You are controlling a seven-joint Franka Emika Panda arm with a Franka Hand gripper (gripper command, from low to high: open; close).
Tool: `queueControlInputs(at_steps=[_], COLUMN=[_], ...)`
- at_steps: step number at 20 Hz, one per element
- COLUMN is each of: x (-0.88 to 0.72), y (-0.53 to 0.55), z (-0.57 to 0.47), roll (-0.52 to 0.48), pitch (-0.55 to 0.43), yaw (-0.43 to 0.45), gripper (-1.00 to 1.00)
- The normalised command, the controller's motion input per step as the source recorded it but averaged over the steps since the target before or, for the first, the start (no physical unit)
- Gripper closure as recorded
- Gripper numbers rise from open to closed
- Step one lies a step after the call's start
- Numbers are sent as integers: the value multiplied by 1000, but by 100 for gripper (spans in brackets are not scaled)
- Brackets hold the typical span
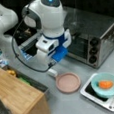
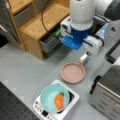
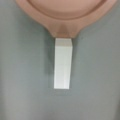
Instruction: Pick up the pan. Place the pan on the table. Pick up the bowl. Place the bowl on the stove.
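Now the gripper (image 2: pixel 86 51) hangs right above the pan (image 2: pixel 73 72) handle, which runs lengthwise in the wrist view, jaws open.

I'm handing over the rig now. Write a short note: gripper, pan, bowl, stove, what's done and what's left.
Gripper: hangs above the pan's white handle.
Pan: flat on the table.
Bowl: on the stove, orange item inside.
Done: pan sits on the table, bowl on the stove.
Left: nothing visible.
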Motion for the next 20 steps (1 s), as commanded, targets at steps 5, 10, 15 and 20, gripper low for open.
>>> queueControlInputs(at_steps=[5, 10, 15, 20], x=[-229, -357, -346, -226], y=[-1, 21, 7, -15], z=[-107, -73, -91, -106], roll=[-118, -104, -96, -97], pitch=[-62, -71, -91, -108], yaw=[151, 147, 153, 157], gripper=[-100, -100, -100, -100])
